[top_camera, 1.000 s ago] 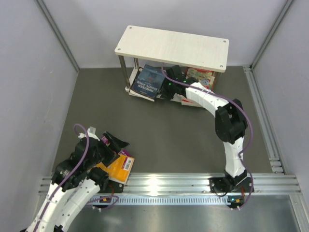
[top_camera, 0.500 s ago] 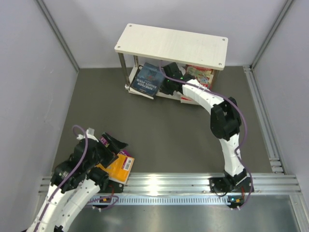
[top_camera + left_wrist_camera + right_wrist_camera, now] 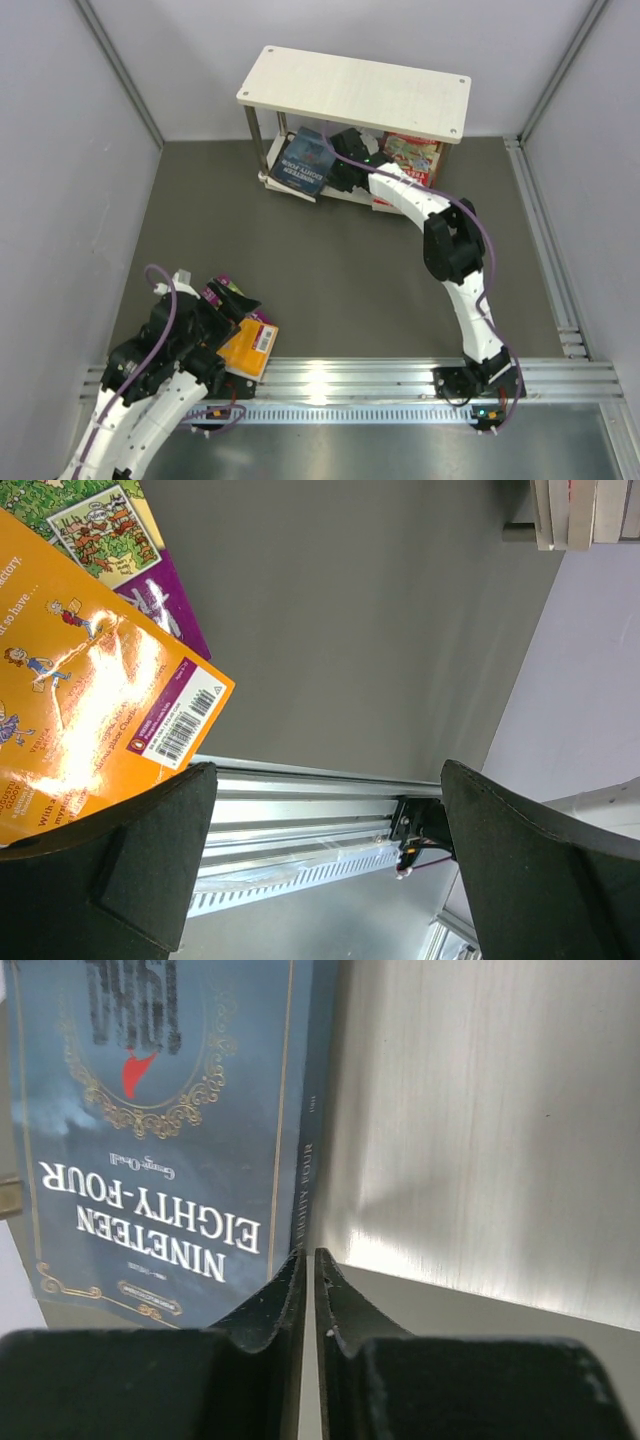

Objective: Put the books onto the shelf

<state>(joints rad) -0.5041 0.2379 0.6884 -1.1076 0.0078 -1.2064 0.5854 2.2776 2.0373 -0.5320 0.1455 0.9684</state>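
Bright, even light throughout; glare whitens the orange book point(image 3: 95, 690) and the aluminium rail point(image 3: 318, 393).

I see bare dark table point(image 3: 330, 270) between the shelf point(image 3: 352, 92) and the near rail point(image 3: 400, 372), open to either arm. Under the shelf's top board the gap is crowded: the dark blue book point(image 3: 303, 163) leans at the left, my right gripper point(image 3: 308, 1260) fills the middle, and stacked books point(image 3: 412, 158) sit at the right.

The arms point(image 3: 472, 315) have white links, black joints, purple cables point(image 3: 488, 240); left claw point(image 3: 325, 780) and right claw point(image 3: 309, 1257) are black.
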